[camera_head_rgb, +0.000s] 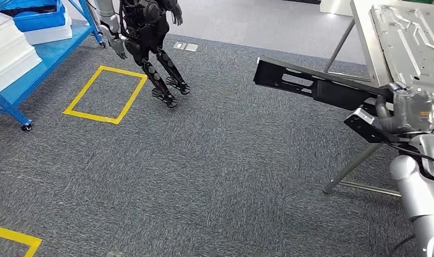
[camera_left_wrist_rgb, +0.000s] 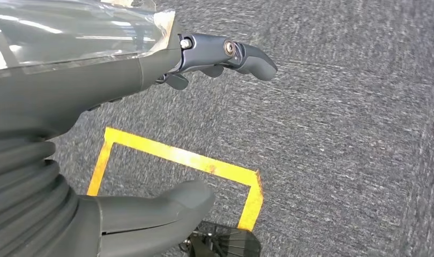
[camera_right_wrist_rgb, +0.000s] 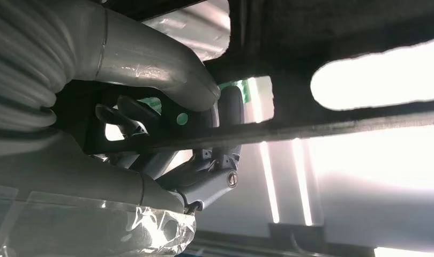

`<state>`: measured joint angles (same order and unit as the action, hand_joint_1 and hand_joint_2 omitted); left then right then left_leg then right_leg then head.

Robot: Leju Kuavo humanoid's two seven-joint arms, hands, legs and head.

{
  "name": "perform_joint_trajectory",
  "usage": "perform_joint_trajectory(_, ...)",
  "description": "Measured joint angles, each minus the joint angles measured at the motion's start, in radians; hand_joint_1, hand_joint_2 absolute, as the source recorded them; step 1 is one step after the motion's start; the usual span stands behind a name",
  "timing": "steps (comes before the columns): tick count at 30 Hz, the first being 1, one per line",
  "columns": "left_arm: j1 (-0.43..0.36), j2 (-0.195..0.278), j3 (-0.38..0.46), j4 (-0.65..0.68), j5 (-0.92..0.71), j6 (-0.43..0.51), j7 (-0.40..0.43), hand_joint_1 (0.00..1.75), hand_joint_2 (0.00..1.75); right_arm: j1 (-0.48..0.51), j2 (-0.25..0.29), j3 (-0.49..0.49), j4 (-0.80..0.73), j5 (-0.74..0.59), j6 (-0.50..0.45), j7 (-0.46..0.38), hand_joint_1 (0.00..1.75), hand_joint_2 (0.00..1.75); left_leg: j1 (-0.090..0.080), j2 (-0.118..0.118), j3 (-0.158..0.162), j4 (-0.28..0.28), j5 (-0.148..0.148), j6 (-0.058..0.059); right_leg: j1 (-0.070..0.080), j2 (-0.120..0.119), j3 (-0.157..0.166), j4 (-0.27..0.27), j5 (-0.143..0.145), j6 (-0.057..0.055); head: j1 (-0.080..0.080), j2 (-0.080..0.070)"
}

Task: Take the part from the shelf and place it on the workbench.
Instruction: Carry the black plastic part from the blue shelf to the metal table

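Note:
A long black slotted part [camera_head_rgb: 311,83] hangs level above the carpet, pointing left from my right hand [camera_head_rgb: 389,110], which grips its near end beside the workbench [camera_head_rgb: 365,37]. In the right wrist view the thumb and fingers of my right hand [camera_right_wrist_rgb: 166,134] are wrapped around the dark part [camera_right_wrist_rgb: 333,126]. My left hand [camera_left_wrist_rgb: 166,128] hangs over the carpet with its fingers apart and nothing in it. The blue shelf [camera_head_rgb: 49,53] stands at the far left.
A grey metal panel [camera_head_rgb: 413,43] lies on the workbench. The bench's slanted legs [camera_head_rgb: 354,166] stand close to my right arm. Another dark humanoid robot [camera_head_rgb: 148,37] stands by the shelf, near a yellow floor rectangle [camera_head_rgb: 105,93]. White foam blocks [camera_head_rgb: 11,48] sit on the shelf.

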<state>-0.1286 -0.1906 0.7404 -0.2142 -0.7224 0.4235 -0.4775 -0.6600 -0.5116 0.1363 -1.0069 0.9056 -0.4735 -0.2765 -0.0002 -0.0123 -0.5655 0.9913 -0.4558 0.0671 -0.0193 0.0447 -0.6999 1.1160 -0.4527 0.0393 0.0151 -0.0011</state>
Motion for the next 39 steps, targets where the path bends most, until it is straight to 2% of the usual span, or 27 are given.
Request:
perform_joint_trajectory(2, 0.003, 0.0, 0.001, 0.0, 0.0, 0.0, 0.0, 0.0, 1.75, -0.001, 0.001, 0.006, 0.008, -0.001, -0.001, 0.0, 1.75, 1.75, -0.004, 0.029, -0.002, -0.001, 0.0, 0.002, -0.002, -0.027, -0.061, 0.13, -0.048, 0.0, 0.002, 0.0)
perform_joint_trajectory(3, 0.003, 0.0, 0.001, 0.0, 0.0, 0.0, 0.0, 0.0, 1.75, 0.0, 0.002, 0.009, 0.012, -0.001, -0.001, 0.0, 1.75, 1.75, -0.006, 0.043, -0.003, -0.001, 0.0, 0.002, -0.004, -0.031, -0.075, 0.163, -0.057, 0.005, 0.002, 0.0)
perform_joint_trajectory(4, 0.003, 0.0, 0.001, 0.0, 0.0, 0.0, 0.0, 0.0, 1.75, 0.002, 0.002, 0.012, 0.016, -0.001, -0.001, 0.0, 1.75, 1.75, -0.007, 0.056, -0.004, -0.001, -0.001, 0.001, -0.007, -0.035, -0.069, 0.158, -0.052, 0.013, 0.002, 0.0)
perform_joint_trajectory(5, 0.003, 0.0, 0.001, 0.0, 0.0, 0.0, 0.0, 0.0, 1.75, 0.002, 0.001, 0.014, 0.02, -0.001, -0.001, 0.0, 1.75, 1.75, -0.007, 0.069, -0.004, 0.0, -0.002, 0.0, -0.01, -0.043, -0.04, 0.111, -0.034, 0.022, 0.002, 0.0)
perform_joint_trajectory(7, 0.003, 0.0, 0.001, 0.0, 0.0, 0.0, -0.002, 0.0, 1.75, 0.001, 0.0, 0.016, 0.023, -0.003, -0.001, 0.0, 1.75, 1.75, -0.009, 0.093, -0.004, 0.004, -0.007, -0.008, -0.009, -0.086, 0.047, -0.036, 0.007, 0.035, 0.003, 0.0)
perform_joint_trajectory(9, 0.003, -0.001, 0.001, 0.0, 0.0, -0.001, -0.006, 0.0, 1.75, 0.0, -0.003, 0.017, 0.025, -0.007, -0.002, 0.0, 1.75, 1.75, -0.014, 0.113, -0.003, 0.01, -0.014, -0.019, 0.001, -0.111, 0.093, -0.117, 0.026, 0.026, 0.001, 0.0)
perform_joint_trajectory(10, 0.003, -0.001, 0.001, 0.0, 0.0, -0.001, -0.008, 0.0, 1.75, -0.001, -0.005, 0.018, 0.026, -0.008, -0.002, 0.0, 1.75, 1.75, -0.016, 0.123, -0.001, 0.01, -0.017, -0.023, 0.007, -0.105, 0.093, -0.119, 0.026, 0.017, 0.0, 0.0)
perform_joint_trajectory(11, 0.002, -0.002, 0.001, 0.0, 0.001, -0.001, -0.009, 0.0, 1.75, -0.001, -0.009, 0.019, 0.027, -0.009, -0.002, 0.0, 1.75, 1.75, -0.016, 0.133, 0.001, 0.011, -0.02, -0.027, 0.006, -0.091, 0.091, -0.121, 0.029, 0.009, -0.001, 0.0)
perform_joint_trajectory(12, 0.002, -0.003, 0.001, 0.0, 0.001, -0.001, -0.009, 0.0, 1.75, -0.001, -0.013, 0.019, 0.028, -0.009, -0.003, 0.0, 1.75, 1.75, -0.013, 0.132, 0.0, 0.014, -0.025, -0.032, 0.002, -0.079, 0.091, -0.121, 0.03, 0.003, -0.001, 0.0)
perform_joint_trajectory(14, 0.001, -0.004, 0.001, 0.0, 0.001, -0.001, -0.01, 0.0, 1.75, -0.005, -0.019, 0.02, 0.028, -0.009, -0.003, 0.0, 1.75, 1.75, -0.005, 0.087, -0.02, 0.061, -0.061, -0.043, -0.007, -0.057, 0.092, -0.123, 0.034, -0.012, -0.002, 0.0)
perform_joint_trajectory(16, 0.003, -0.004, 0.001, 0.0, 0.001, -0.001, -0.011, 0.0, 1.75, -0.007, -0.017, 0.022, 0.028, -0.009, -0.003, 0.0, 1.75, 1.75, 0.001, 0.027, -0.077, 0.185, -0.129, -0.05, -0.007, -0.036, 0.09, -0.124, 0.037, -0.024, -0.004, 0.0)
perform_joint_trajectory(17, 0.005, -0.004, 0.001, 0.0, 0.001, -0.001, -0.011, 0.0, 1.75, -0.007, -0.015, 0.022, 0.029, -0.009, -0.003, 0.0, 1.75, 1.75, 0.001, 0.015, -0.111, 0.254, -0.158, -0.051, -0.004, -0.023, 0.089, -0.123, 0.037, -0.028, -0.005, 0.0)
perform_joint_trajectory(18, 0.006, -0.005, 0.001, 0.0, 0.001, -0.001, -0.012, 0.0, 1.75, -0.005, -0.014, 0.023, 0.029, -0.009, -0.003, 0.0, 1.75, 1.75, 0.001, 0.011, -0.136, 0.301, -0.171, -0.051, -0.002, -0.01, 0.089, -0.123, 0.038, -0.029, -0.006, 0.0)
perform_joint_trajectory(19, 0.007, -0.005, 0.001, 0.0, 0.001, -0.001, -0.014, 0.0, 1.75, -0.004, -0.013, 0.023, 0.029, -0.009, -0.004, 0.0, 1.75, 1.75, 0.001, 0.009, -0.144, 0.312, -0.163, -0.049, -0.001, 0.004, 0.088, -0.123, 0.039, -0.029, -0.006, 0.0)
perform_joint_trajectory(20, 0.007, -0.006, 0.001, 0.0, 0.001, -0.001, -0.017, 0.0, 1.75, -0.003, -0.013, 0.023, 0.029, -0.009, -0.004, 0.0, 1.75, 1.75, 0.001, 0.007, -0.132, 0.282, -0.136, -0.046, 0.0, 0.018, 0.089, -0.123, 0.039, -0.029, -0.006, 0.0)
perform_joint_trajectory(21, 0.008, -0.006, 0.001, 0.0, 0.001, -0.001, -0.019, 0.0, 1.75, -0.003, -0.013, 0.023, 0.029, -0.009, -0.004, 0.0, 1.75, 1.75, 0.002, -0.004, -0.101, 0.217, -0.097, -0.041, 0.0, 0.031, 0.089, -0.122, 0.039, -0.028, -0.006, 0.0)
perform_joint_trajectory(23, 0.008, -0.006, 0.001, 0.0, 0.001, -0.001, -0.022, 0.0, 1.75, -0.003, -0.013, 0.024, 0.029, -0.009, -0.006, 0.001, 1.75, 1.75, 0.004, -0.046, -0.035, 0.081, -0.039, -0.032, 0.002, 0.057, 0.088, -0.12, 0.041, -0.024, -0.005, 0.0)
perform_joint_trajectory(25, 0.008, -0.006, 0.002, 0.0, 0.002, 0.0, -0.024, 0.0, 1.75, -0.002, -0.012, 0.024, 0.029, -0.009, -0.008, 0.002, 1.75, 1.75, 0.002, -0.064, -0.009, 0.028, -0.027, -0.027, 0.002, 0.08, 0.081, -0.12, 0.046, -0.016, -0.005, 0.0)
perform_joint_trajectory(27, 0.007, -0.007, 0.002, 0.0, 0.002, 0.0, -0.025, 0.0, 1.75, 0.002, -0.016, 0.024, 0.029, -0.008, -0.01, 0.005, 1.75, 1.75, -0.001, -0.039, -0.003, 0.018, -0.021, -0.019, 0.0, 0.093, 0.072, -0.121, 0.051, -0.005, -0.005, 0.0)
perform_joint_trajectory(29, 0.006, -0.009, 0.002, 0.0, 0.002, 0.0, -0.027, 0.0, 1.75, 0.005, -0.021, 0.024, 0.029, -0.004, -0.012, 0.011, 1.75, 1.75, -0.001, -0.014, 0.007, 0.001, -0.009, -0.007, 0.004, 0.049, 0.048, -0.088, 0.035, -0.003, -0.002, 0.0)
perform_joint_trajectory(31, 0.007, -0.01, 0.002, 0.0, 0.002, 0.0, -0.028, 0.0, 1.75, 0.004, -0.021, 0.026, 0.029, 0.004, -0.013, 0.021, 1.75, 1.75, -0.003, 0.012, 0.012, -0.008, -0.002, 0.0, 0.006, -0.013, -0.008, 0.021, -0.014, -0.009, 0.003, 0.0)
perform_joint_trajectory(33, 0.008, -0.011, 0.002, 0.0, 0.002, 0.0, -0.028, 0.0, 1.75, 0.005, -0.017, 0.032, 0.029, 0.011, -0.013, 0.031, 1.75, 1.75, -0.004, 0.04, 0.009, -0.008, -0.003, 0.0, 0.002, -0.031, -0.065, 0.14, -0.054, -0.007, 0.005, 0.0)
perform_joint_trajectory(34, 0.008, -0.011, 0.003, 0.0, 0.002, -0.001, -0.028, 0.0, 1.75, 0.007, -0.016, 0.035, 0.029, 0.015, -0.013, 0.036, 1.75, 1.75, -0.004, 0.053, 0.008, -0.008, -0.004, -0.001, -0.001, -0.034, -0.071, 0.156, -0.055, 0.0, 0.005, 0.0)
perform_joint_trajectory(35, 0.008, -0.011, 0.003, 0.0, 0.002, -0.001, -0.027, 0.0, 1.75, 0.008, -0.015, 0.037, 0.028, 0.02, -0.013, 0.04, 1.75, 1.75, -0.004, 0.066, 0.008, -0.007, -0.005, -0.004, -0.005, -0.04, -0.054, 0.129, -0.042, 0.011, 0.005, 0.0)
perform_joint_trajectory(37, 0.006, -0.012, 0.003, 0.0, 0.002, -0.006, -0.025, 0.0, 1.75, 0.009, -0.013, 0.041, 0.028, 0.033, -0.014, 0.052, 1.75, 1.75, -0.002, 0.09, 0.009, -0.002, -0.012, -0.014, -0.011, -0.074, 0.023, -0.008, 0.002, 0.032, 0.005, 0.0)
perform_joint_trajectory(38, 0.004, -0.012, 0.003, -0.001, 0.002, -0.008, -0.025, 0.0, 1.75, 0.009, -0.011, 0.043, 0.027, 0.041, -0.016, 0.058, 1.75, 1.75, -0.003, 0.1, 0.008, 0.003, -0.017, -0.02, -0.009, -0.094, 0.058, -0.069, 0.018, 0.037, 0.005, 0.0)
perform_joint_trajectory(39, 0.003, -0.011, 0.003, -0.001, 0.002, -0.011, -0.025, 0.0, 1.75, 0.009, -0.008, 0.044, 0.027, 0.048, -0.018, 0.065, 1.75, 1.75, -0.005, 0.108, 0.008, 0.008, -0.022, -0.027, -0.006, -0.105, 0.078, -0.104, 0.026, 0.034, 0.005, 0.0)
